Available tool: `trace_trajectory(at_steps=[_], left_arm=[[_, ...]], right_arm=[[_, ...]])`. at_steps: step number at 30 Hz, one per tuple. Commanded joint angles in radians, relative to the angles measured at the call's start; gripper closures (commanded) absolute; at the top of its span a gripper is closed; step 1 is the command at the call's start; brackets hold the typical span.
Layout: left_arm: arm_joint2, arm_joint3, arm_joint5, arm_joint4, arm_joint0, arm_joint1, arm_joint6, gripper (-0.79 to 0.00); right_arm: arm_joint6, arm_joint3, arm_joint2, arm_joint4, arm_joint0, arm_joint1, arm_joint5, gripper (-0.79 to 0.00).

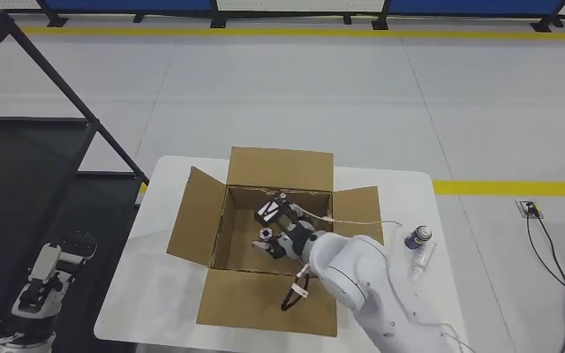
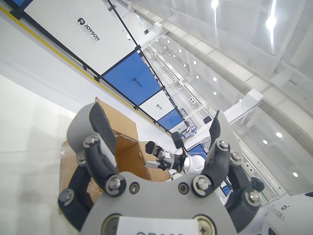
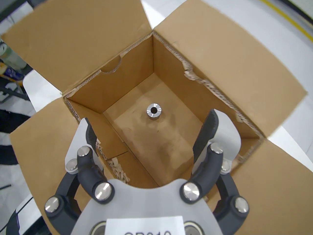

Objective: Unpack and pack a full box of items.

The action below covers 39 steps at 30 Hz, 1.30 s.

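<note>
From where I stand, the white table (image 1: 150,282) takes up the lower middle of the scene. The cardboard box (image 1: 281,168) sits at its middle with all four flaps folded outward. The right arm (image 1: 362,274), white and bulky, leans over the near flap and reaches out above the open box. The left arm (image 1: 40,291) hangs well off the table's left edge, away from everything.

The right gripper (image 3: 149,118) is above the box mouth. Its fingers are spread wide and touch nothing. The left gripper (image 2: 155,110) points up toward the ceiling, its fingers likewise parted with nothing between them.

On the table to the right of the box stands a small dark bottle (image 1: 418,236). A pale slim item (image 1: 425,259) lies just beside it, too small for me to make out.

On the box floor, roughly at its centre, a short metal cylinder (image 3: 154,110) stands on end. It has a hole through its middle, and it sits below the right gripper's spread fingers and clear of the walls.
</note>
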<state>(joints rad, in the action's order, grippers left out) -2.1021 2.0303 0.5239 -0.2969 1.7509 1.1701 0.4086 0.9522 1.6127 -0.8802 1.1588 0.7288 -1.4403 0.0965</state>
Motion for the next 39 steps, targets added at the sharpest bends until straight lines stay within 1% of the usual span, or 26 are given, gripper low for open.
trace_trajectory(at_steps=[1,3,6,9,12,13,16,18,19,20,21,22,24,25,26,28,29,30,31,32,35,39], left_arm=[[-0.003,-0.005,0.001,-0.01,0.003,0.001,0.0,-0.785],[-0.006,-0.009,0.0,-0.014,0.002,0.001,-0.001,-0.785],[-0.008,-0.011,-0.008,-0.017,0.001,0.002,-0.006,-0.785],[-0.008,-0.011,-0.008,-0.017,0.001,0.002,-0.006,-0.785],[-0.008,-0.011,-0.008,-0.017,0.001,0.002,-0.006,-0.785],[-0.008,-0.011,-0.008,-0.017,0.001,0.002,-0.006,-0.785],[-0.008,-0.011,-0.008,-0.017,0.001,0.002,-0.006,-0.785],[-0.008,-0.011,-0.008,-0.017,0.001,0.002,-0.006,-0.785],[-0.008,-0.011,-0.008,-0.017,0.001,0.002,-0.006,-0.785],[-0.008,-0.011,-0.008,-0.017,0.001,0.002,-0.006,-0.785],[-0.008,-0.011,-0.008,-0.017,0.001,0.002,-0.006,-0.785],[-0.008,-0.011,-0.008,-0.017,0.001,0.002,-0.006,-0.785],[-0.008,-0.011,-0.008,-0.017,0.001,0.002,-0.006,-0.785],[-0.008,-0.011,-0.008,-0.017,0.001,0.002,-0.006,-0.785],[-0.008,-0.011,-0.008,-0.017,0.001,0.002,-0.006,-0.785],[-0.008,-0.011,-0.008,-0.017,0.001,0.002,-0.006,-0.785],[-0.008,-0.011,-0.008,-0.017,0.001,0.002,-0.006,-0.785],[-0.008,-0.011,-0.008,-0.017,0.001,0.002,-0.006,-0.785],[-0.008,-0.011,-0.008,-0.017,0.001,0.002,-0.006,-0.785],[-0.008,-0.011,-0.008,-0.017,0.001,0.002,-0.006,-0.785],[-0.008,-0.011,-0.008,-0.017,0.001,0.002,-0.006,-0.785],[-0.008,-0.011,-0.008,-0.017,0.001,0.002,-0.006,-0.785]], right_arm=[[0.016,-0.2,0.082,-0.043,-0.125,-0.035,-0.031,-0.785],[0.011,-0.349,0.144,-0.094,-0.204,-0.071,-0.047,-0.785],[-0.003,-0.539,0.206,-0.178,-0.295,-0.122,-0.035,-0.785],[-0.027,-0.693,0.253,-0.219,-0.354,-0.165,-0.03,-0.785],[-0.053,-0.809,0.287,-0.25,-0.389,-0.204,-0.02,-0.779],[-0.061,-0.841,0.296,-0.259,-0.397,-0.216,-0.015,-0.717],[-0.091,-0.927,0.317,-0.271,-0.418,-0.247,-0.013,-0.662],[-0.111,-0.974,0.328,-0.28,-0.425,-0.265,-0.006,-0.585],[-0.121,-0.996,0.333,-0.283,-0.428,-0.274,-0.001,-0.563],[-0.133,-1.016,0.337,-0.287,-0.432,-0.283,0.002,-0.523],[-0.144,-1.035,0.339,-0.29,-0.435,-0.291,0.004,-0.434],[-0.155,-1.054,0.341,-0.294,-0.438,-0.298,0.007,-0.388],[-0.166,-1.09,0.341,-0.308,-0.445,-0.312,0.023,-0.363],[-0.172,-1.108,0.343,-0.31,-0.449,-0.318,0.028,-0.363],[-0.177,-1.124,0.344,-0.313,-0.452,-0.324,0.032,-0.342],[-0.188,-1.153,0.342,-0.32,-0.46,-0.335,0.042,-0.274],[-0.197,-1.166,0.34,-0.326,-0.465,-0.339,0.048,-0.212],[-0.204,-1.178,0.335,-0.333,-0.47,-0.342,0.058,-0.089],[-0.21,-1.188,0.331,-0.339,-0.477,-0.345,0.068,-0.015],[-0.213,-1.197,0.326,-0.345,-0.484,-0.346,0.078,0.0],[-0.218,-1.204,0.308,-0.364,-0.5,-0.345,0.124,0.0],[-0.229,-1.174,0.278,-0.374,-0.512,-0.325,0.194,0.0]])
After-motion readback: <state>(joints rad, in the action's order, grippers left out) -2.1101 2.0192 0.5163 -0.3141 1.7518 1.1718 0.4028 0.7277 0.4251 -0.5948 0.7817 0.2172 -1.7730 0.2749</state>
